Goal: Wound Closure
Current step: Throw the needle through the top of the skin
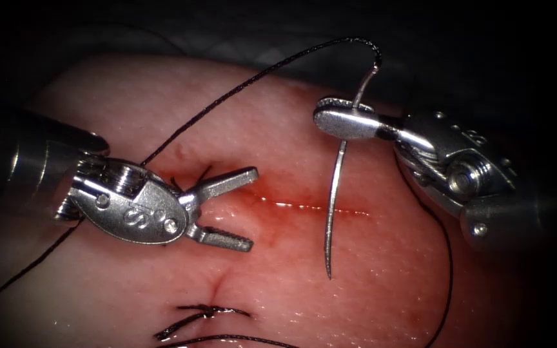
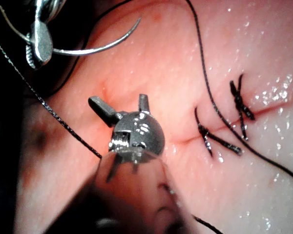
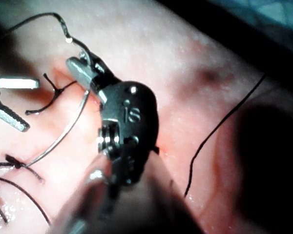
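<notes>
The right tool [image 1: 346, 119] grips the needle [image 1: 334, 200] near its thread end (clear of the tissue [image 1: 381, 270]); the left tool [image 1: 240, 209], fingers spread, holds nothing.

Light: bright on the central tissue [image 1: 278, 258], dark toward edges.
Glare: streaks glinted along the cut [image 1: 311, 207].
Blur: near shafts were soft.

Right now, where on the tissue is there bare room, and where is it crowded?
Bare: the tissue above the left tool, which holds nothing, and the patch below the needle tip. Crowded: around the cut, where the right tool holds the needle near its thread end, clear of the tissue, and the knots.
</notes>
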### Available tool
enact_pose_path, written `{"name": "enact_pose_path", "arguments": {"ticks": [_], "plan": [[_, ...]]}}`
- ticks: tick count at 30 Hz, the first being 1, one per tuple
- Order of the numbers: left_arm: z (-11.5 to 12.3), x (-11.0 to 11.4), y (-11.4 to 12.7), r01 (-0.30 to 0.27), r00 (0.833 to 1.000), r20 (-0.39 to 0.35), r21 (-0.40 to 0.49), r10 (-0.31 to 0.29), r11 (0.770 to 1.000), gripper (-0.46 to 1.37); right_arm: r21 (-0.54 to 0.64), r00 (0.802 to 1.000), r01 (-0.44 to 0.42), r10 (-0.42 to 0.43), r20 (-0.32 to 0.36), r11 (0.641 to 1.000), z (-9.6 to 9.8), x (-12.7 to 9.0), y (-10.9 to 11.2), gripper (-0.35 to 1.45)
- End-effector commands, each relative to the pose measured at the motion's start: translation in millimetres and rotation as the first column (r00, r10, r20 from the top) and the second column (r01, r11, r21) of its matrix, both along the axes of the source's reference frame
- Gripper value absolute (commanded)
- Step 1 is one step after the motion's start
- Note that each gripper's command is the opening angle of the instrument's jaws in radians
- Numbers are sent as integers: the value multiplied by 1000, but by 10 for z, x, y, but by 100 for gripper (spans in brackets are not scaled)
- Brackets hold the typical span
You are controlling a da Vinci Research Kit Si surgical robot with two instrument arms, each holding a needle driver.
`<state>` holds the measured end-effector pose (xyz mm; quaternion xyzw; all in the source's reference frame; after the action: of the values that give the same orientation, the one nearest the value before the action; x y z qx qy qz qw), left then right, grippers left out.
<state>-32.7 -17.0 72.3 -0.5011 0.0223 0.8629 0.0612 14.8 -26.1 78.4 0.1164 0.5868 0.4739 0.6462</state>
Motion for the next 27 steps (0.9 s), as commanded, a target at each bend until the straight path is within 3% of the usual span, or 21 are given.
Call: {"name": "enact_pose_path", "arguments": {"ticks": [1, 9, 15, 20, 27], "plan": [[0, 3, -1, 13, 1000, 3, 28, -13, 1000, 67, -10, 1000, -5, 5, 16, 1000, 0, -2, -1, -35], [-1, 17, -3, 68, 997, -41, 202, -60, 977, 59, -114, 994, -9, 22, 110, 993, -6, -10, -9, -35], [-4, 22, -3, 98, 995, -61, 272, -84, 957, 53, -220, 983, 38, 3, 184, 975, -13, -12, -16, -35], [-6, 22, 4, 117, 993, -59, 305, -104, 945, 47, -238, 983, 62, -18, 183, 969, -16, -11, -20, -35], [-3, 26, 10, 123, 992, -60, 310, -109, 943, 61, -244, 982, 84, -39, 186, 966, -16, -11, -24, -35]]}}
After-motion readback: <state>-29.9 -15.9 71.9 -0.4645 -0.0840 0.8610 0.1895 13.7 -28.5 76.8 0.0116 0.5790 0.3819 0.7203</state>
